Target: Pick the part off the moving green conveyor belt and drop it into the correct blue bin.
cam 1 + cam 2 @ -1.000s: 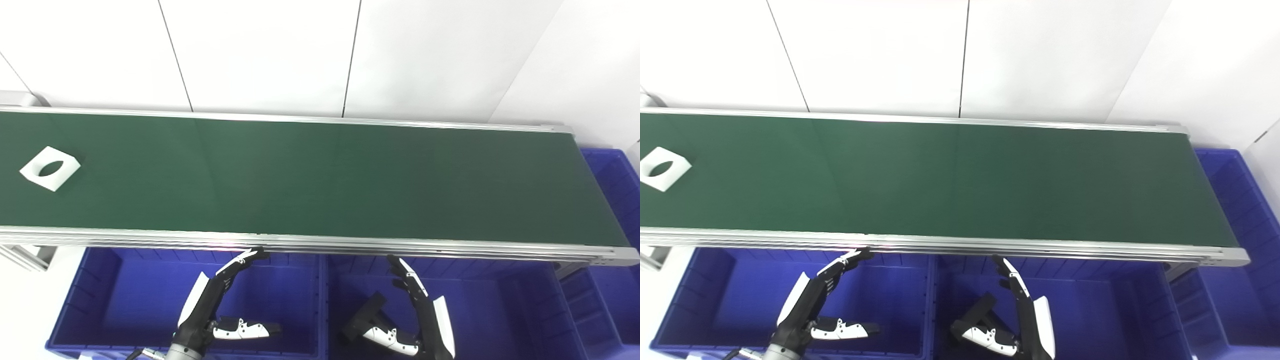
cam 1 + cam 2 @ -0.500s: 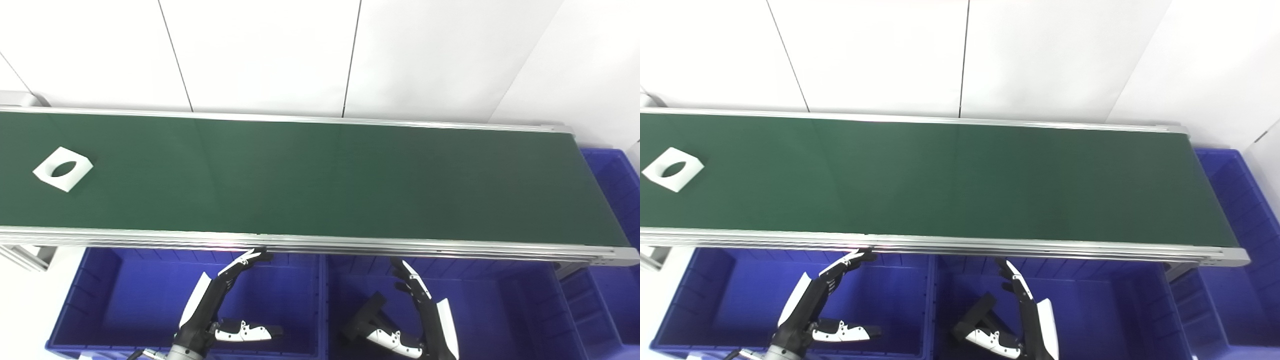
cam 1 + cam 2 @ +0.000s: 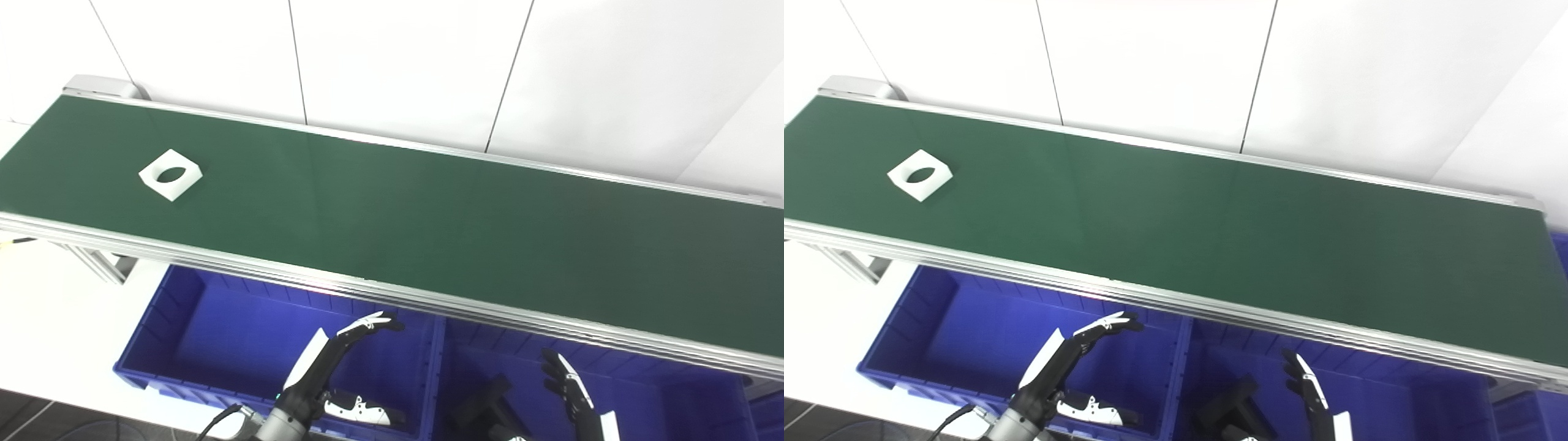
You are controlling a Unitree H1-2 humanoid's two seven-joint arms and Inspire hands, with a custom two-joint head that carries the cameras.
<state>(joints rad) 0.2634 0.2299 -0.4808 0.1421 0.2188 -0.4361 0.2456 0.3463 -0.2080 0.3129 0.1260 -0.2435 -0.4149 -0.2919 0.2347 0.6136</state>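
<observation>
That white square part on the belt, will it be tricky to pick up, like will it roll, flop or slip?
The white square part lies flat on the green conveyor belt, so it probably won't roll or tip. Its crisp edges and clean oval hole suggest it's rigid, not floppy. It looks thin and smooth, so it is likely light, yet fingers may slip on its low sides.

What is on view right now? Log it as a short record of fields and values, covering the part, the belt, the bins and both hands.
part: white square block with an oval hole, lying flat on the belt's left stretch
belt: green conveyor belt, nothing else on it
bins: left blue bin and right blue bin, below the belt's near rail
left hand: open, above the left bin, holding nothing
right hand: open, above the right bin, holding nothing
contact: neither hand touches the part
</observation>
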